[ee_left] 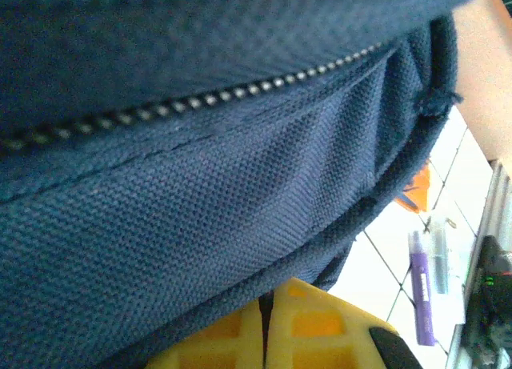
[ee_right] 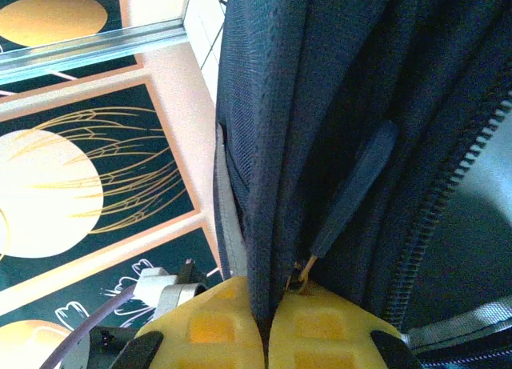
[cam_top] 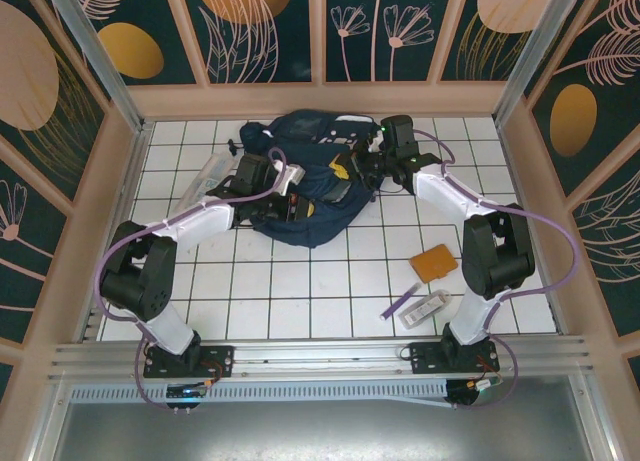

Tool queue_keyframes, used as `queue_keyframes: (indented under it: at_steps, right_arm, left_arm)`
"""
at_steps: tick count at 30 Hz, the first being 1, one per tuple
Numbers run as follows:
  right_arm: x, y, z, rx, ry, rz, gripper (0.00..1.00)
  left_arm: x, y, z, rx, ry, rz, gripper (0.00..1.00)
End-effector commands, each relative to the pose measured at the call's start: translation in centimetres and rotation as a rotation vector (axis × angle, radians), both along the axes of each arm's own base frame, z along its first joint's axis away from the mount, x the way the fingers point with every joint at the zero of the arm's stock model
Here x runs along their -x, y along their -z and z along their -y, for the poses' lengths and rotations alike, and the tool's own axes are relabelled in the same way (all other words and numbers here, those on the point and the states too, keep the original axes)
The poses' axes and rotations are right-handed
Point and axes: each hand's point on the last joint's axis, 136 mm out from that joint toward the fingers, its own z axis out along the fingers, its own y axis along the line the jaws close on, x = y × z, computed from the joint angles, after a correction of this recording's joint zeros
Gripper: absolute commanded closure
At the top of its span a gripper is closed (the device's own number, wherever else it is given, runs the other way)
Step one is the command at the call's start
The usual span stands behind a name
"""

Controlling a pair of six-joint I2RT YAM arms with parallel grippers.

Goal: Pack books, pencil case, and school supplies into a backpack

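The navy backpack point(cam_top: 318, 206) lies at the back middle of the tiled table. My left gripper point(cam_top: 285, 189) is at its left side, and in the left wrist view its yellow fingers point(ee_left: 320, 321) stand shut at the hem of the backpack's fabric point(ee_left: 200, 193), below a zip. My right gripper point(cam_top: 372, 163) is at the bag's upper right. There the right gripper point(ee_right: 264, 305) is shut on a fold of the backpack point(ee_right: 272, 145), beside a zip pull point(ee_right: 352, 185). An orange book point(cam_top: 435, 263), a purple pen point(cam_top: 402, 301) and a clear stationery pack point(cam_top: 430, 306) lie front right. The pencil case cannot be told apart.
A pale clear-plastic item point(cam_top: 212, 173) lies left of the backpack, by the left arm. Wooden walls ring the table, and a metal rail point(cam_top: 320, 356) runs along the near edge. In the left wrist view the purple pen point(ee_left: 421, 289) and orange book point(ee_left: 416, 194) show past the bag.
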Motion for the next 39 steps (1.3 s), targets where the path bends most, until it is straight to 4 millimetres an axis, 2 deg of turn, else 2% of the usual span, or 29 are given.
queue_keyframes:
  at_steps: [1, 4, 6, 10, 14, 18, 19, 20, 23, 26, 30, 33, 39]
  right_arm:
    - [0.5, -3.4, -0.3, -0.036, -0.082, 0.136, 1.0]
    - [-0.4, -2.0, 2.4, 0.045, -0.037, 0.153, 1.0]
    - [-0.8, -0.8, 4.2, 0.092, -0.018, 0.151, 1.0]
    - [-1.3, 0.8, 6.7, 0.117, -0.005, 0.142, 1.0]
    - [-1.8, 2.0, 8.8, 0.153, -0.008, 0.146, 1.0]
    - [-3.2, 4.4, 11.5, 0.293, 0.003, 0.208, 1.0]
    - [-3.6, 3.8, 11.2, 0.303, -0.027, 0.318, 0.99]
    - [-3.6, 3.4, 10.9, 0.313, -0.045, 0.42, 0.94]
    - [-3.4, 4.6, 13.2, 0.392, 0.074, 0.358, 0.59]
    - [-1.1, 6.3, 15.2, 0.458, 0.179, 0.17, 0.52]
    - [3.7, 6.2, 13.9, 0.36, 0.216, -0.06, 0.47]
    - [6.0, 5.7, 11.8, 0.287, 0.205, -0.161, 0.44]
    - [7.0, 5.4, 7.9, 0.247, 0.19, -0.212, 0.44]
  left_arm:
    - [-1.9, -1.6, -1.2, -0.054, -0.067, 0.141, 1.0]
    - [-1.3, -2.3, -2.7, -0.093, -0.074, 0.224, 1.0]
    - [0.1, -1.6, -3.4, -0.122, -0.036, 0.254, 1.0]
    - [1.4, 0.4, -5.1, -0.211, -0.028, 0.255, 1.0]
    - [2.9, 0.9, -4.9, -0.194, 0.034, 0.276, 1.0]
    - [5.0, -1.3, -1.9, -0.052, 0.175, 0.334, 1.0]
    - [5.3, -1.7, -1.0, -0.046, 0.195, 0.354, 1.0]
    - [5.6, -2.2, 0.1, -0.037, 0.215, 0.376, 1.0]
    - [5.5, -4.2, 3.4, 0.083, 0.202, 0.359, 1.0]
    - [4.7, -6.2, 5.8, 0.164, 0.173, 0.372, 1.0]
    - [4.4, -7.4, 7.8, 0.204, 0.198, 0.383, 1.0]
    - [4.8, -6.6, 8.8, 0.208, 0.226, 0.35, 1.0]
    - [4.7, -6.5, 9.1, 0.207, 0.221, 0.361, 1.0]
